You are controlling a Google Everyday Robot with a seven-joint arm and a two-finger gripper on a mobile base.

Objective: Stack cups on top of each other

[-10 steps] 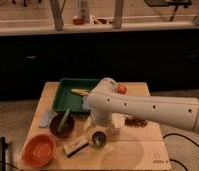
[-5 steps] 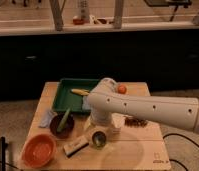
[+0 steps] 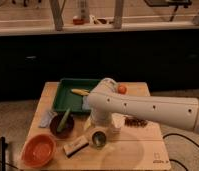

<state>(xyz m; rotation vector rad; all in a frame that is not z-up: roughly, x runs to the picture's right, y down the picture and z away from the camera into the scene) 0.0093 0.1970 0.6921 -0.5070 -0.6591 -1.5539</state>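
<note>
A grey-olive cup (image 3: 98, 138) stands upright near the table's front, between the snack bar and the pale cup. The pale cup (image 3: 117, 123) stands just to its upper right, partly behind my arm. My white arm reaches in from the right and bends down over the table's middle. My gripper (image 3: 98, 129) hangs open right above the grey-olive cup, its fingers mostly hidden by the wrist. Nothing is held in it. The two cups stand apart, side by side.
A green tray (image 3: 68, 97) with a banana sits at the back left. A dark brown bowl (image 3: 62, 126) and an orange bowl (image 3: 39, 149) stand at the front left. A snack bar (image 3: 75, 146), an orange fruit (image 3: 122, 89) and a brown snack (image 3: 135, 121) also lie on the wooden table (image 3: 138, 150).
</note>
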